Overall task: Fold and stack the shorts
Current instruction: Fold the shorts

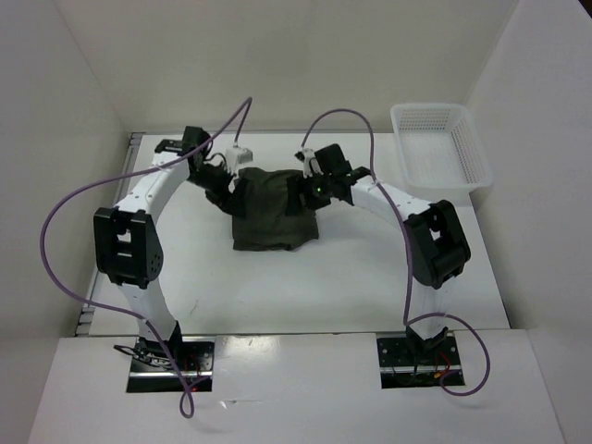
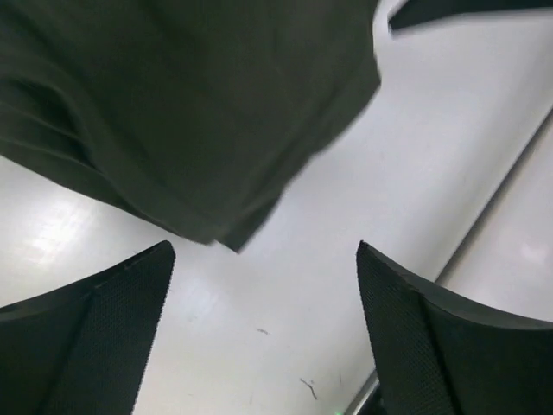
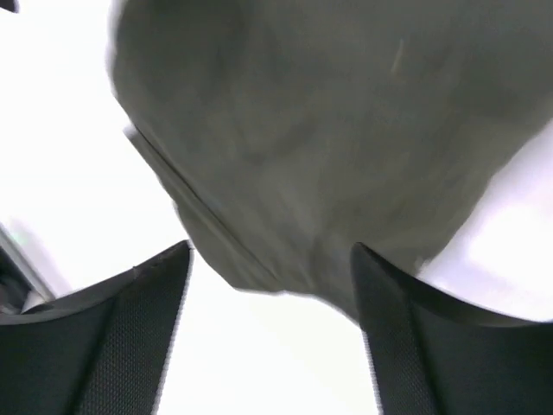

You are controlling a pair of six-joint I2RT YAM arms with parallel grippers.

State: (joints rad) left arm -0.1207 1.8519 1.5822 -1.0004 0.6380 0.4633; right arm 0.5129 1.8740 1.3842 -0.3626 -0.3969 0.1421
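The dark olive shorts (image 1: 275, 220) lie folded into a compact bundle in the middle of the white table (image 1: 351, 277). My left gripper (image 1: 226, 189) is at the bundle's far left corner, and my right gripper (image 1: 302, 190) at its far right edge. In the left wrist view the left gripper (image 2: 263, 333) is open over bare table, with a corner of the shorts (image 2: 190, 112) just ahead of the fingertips. In the right wrist view the right gripper (image 3: 272, 341) is open too, and a folded edge of the shorts (image 3: 328, 130) hangs just in front of its jaws and is not pinched.
A white mesh basket (image 1: 439, 148) stands at the table's far right corner. White walls close in the table on the left, back and right. Purple cables loop above both arms.
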